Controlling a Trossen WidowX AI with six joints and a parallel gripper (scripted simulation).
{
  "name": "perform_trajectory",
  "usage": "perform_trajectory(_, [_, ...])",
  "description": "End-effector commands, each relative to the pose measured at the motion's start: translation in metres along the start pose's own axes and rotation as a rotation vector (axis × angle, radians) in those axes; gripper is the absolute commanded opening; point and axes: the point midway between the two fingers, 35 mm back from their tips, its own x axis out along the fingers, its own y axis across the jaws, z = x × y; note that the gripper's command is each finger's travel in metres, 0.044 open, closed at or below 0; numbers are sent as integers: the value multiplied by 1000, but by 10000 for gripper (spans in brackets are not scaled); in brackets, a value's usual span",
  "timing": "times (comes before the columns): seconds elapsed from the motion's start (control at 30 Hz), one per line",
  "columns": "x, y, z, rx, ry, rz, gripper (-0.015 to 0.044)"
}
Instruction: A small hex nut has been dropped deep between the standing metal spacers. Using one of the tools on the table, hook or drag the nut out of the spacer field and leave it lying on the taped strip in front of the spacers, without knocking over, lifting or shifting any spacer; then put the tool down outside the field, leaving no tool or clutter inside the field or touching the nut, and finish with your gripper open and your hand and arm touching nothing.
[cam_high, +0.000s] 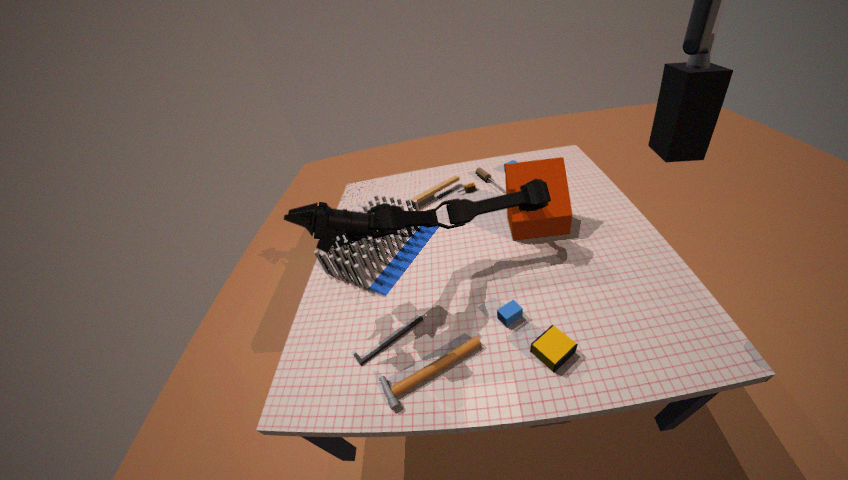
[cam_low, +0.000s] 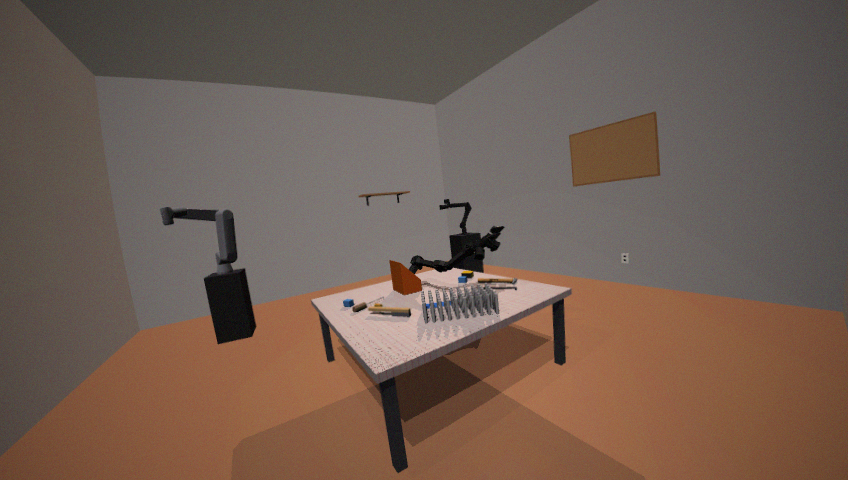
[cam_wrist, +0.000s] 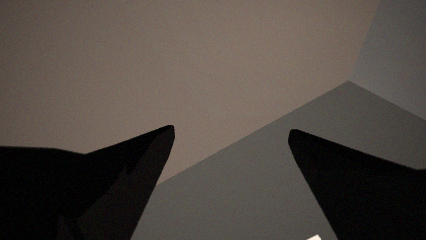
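Holding nothing, with claw (cam_high: 290, 215) (cam_low: 499, 229) (cam_wrist: 230, 133) wide open, high up. Cannot see the nut, presumably deep among the spacers (cam_high: 355, 266) (cam_low: 450, 306). Best to grip the hooked rod (cam_high: 392, 339) (cam_low: 503, 287) near its straight end, avoiding the hammer (cam_high: 437, 366) (cam_low: 493, 280).

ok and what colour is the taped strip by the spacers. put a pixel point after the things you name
Blue (cam_high: 404, 261), seen best in the top view.
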Motion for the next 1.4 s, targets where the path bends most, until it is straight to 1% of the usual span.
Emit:
perform_trajectory(0.0, [-1,-1,0,0,-1,0,426])
perform_trajectory(0.03, [-3,-4,0,-2,-2,1,440])
perform_trajectory(0.23, [-28,-33,-3,-15,-19,13,440])
perform_trajectory(0.4, [-29,-35,-3,-15,-20,11,440])
perform_trajectory(0.47, [-32,-46,0,-7,-23,-8,440])
perform_trajectory(0.53, [-37,-67,4,9,-29,-45,440])
perform_trajectory(0.67, [-56,-128,12,59,-41,-149,440])
perform_trajectory(0.87, [-87,-205,12,138,-46,-282,440])
perform_trajectory(1.03, [-111,-250,8,196,-54,-358,440])
perform_trajectory(1.2, [-147,-314,-15,280,-47,-483,440])
perform_trajectory(1.37, [-176,-355,-35,354,-45,-560,440])
